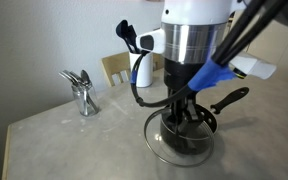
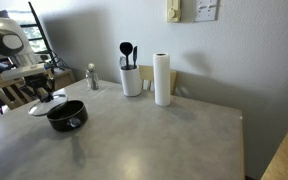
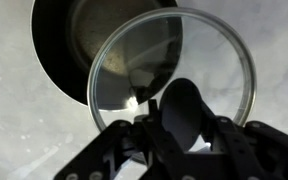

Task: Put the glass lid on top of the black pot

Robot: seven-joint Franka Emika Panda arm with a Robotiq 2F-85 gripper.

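The glass lid (image 3: 174, 60) is clear with a thin metal rim. Its dark knob sits between my gripper's fingers (image 3: 184, 118), which are shut on it. In the wrist view the lid overlaps the near edge of the black pot (image 3: 69, 40) but lies off-centre from it. In both exterior views the lid (image 1: 162, 150) (image 2: 38, 109) hangs low beside the pot (image 1: 197, 128) (image 2: 68, 115), under my gripper (image 1: 184, 105) (image 2: 44, 96). The pot's long handle (image 1: 232, 98) points away from the lid.
A white utensil holder (image 2: 131, 80) with black utensils and a paper towel roll (image 2: 162, 79) stand by the wall. A metal utensil stand (image 1: 81, 92) and a chair back (image 1: 114, 68) are behind the pot. The table edge (image 1: 9, 135) is nearby.
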